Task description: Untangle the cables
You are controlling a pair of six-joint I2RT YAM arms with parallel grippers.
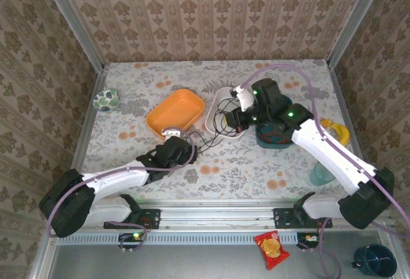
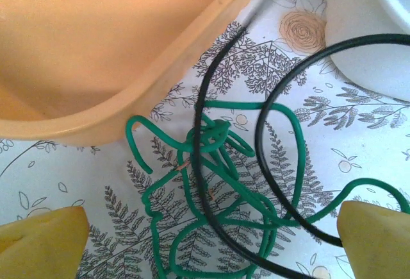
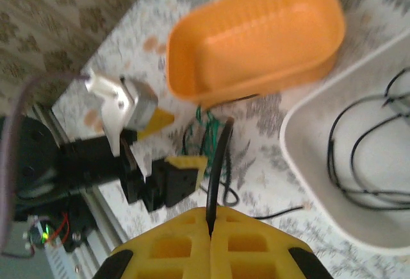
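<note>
Left gripper [image 1: 186,147] is noted low over the floral table [image 1: 243,163], just beside the near rim of the orange tray [image 1: 176,111]. In the left wrist view its jaws are spread wide, with 2 yellow fingertips [image 2: 38,244] set at either side of the frame and nothing held between them

Green cable [image 2: 218,131] is found knotted into several loops on the table between those fingertips, just beside the tray wall. It is crossed by a black strand [image 2: 198,106] and overlapped at the right by a wider black loop; whether these 2 belong to 1 wire cannot be told

Right gripper [image 1: 238,120] is seen over the white tray [image 1: 224,93]. In the right wrist view its yellow jaws are pressed together on a thin black cable [image 3: 219,157], which is led from the seam toward the green tangle. More black cable loops [image 3: 333,144] are left lying inside the white tray
</note>
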